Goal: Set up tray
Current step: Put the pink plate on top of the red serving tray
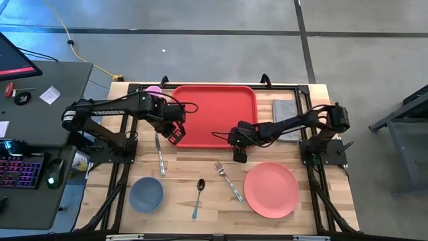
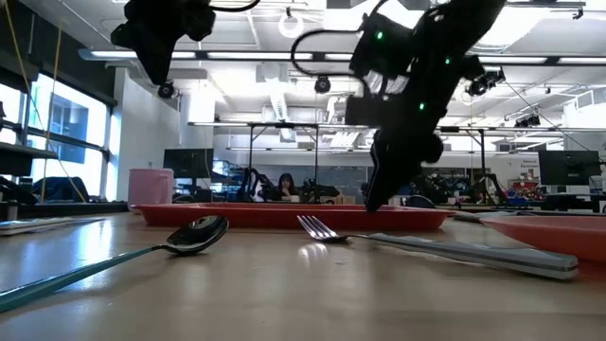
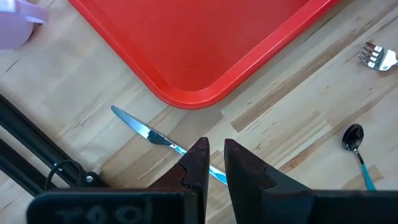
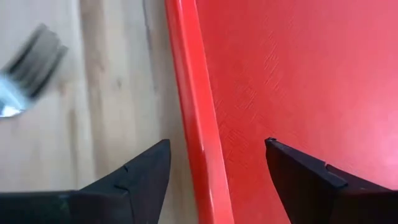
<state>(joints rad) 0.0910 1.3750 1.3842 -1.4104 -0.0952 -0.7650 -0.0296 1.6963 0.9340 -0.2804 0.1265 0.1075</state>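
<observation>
One tray, bright red, is seen in the upper centre of the high view. Its lower edge is straddled by the right gripper, whose jaws are spread wide and hold nothing. At its lower-left corner the left gripper is raised above a knife, jaws nearly closed and empty.

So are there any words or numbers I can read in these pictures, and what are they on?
None can be read.
The small white paper on the dark desk beside the table has marks, too small to read.
The screen at the desk's corner shows red shapes, no readable words.
The red tray, pink plate, blue bowl, fork, spoon and knife carry no visible writing.
</observation>
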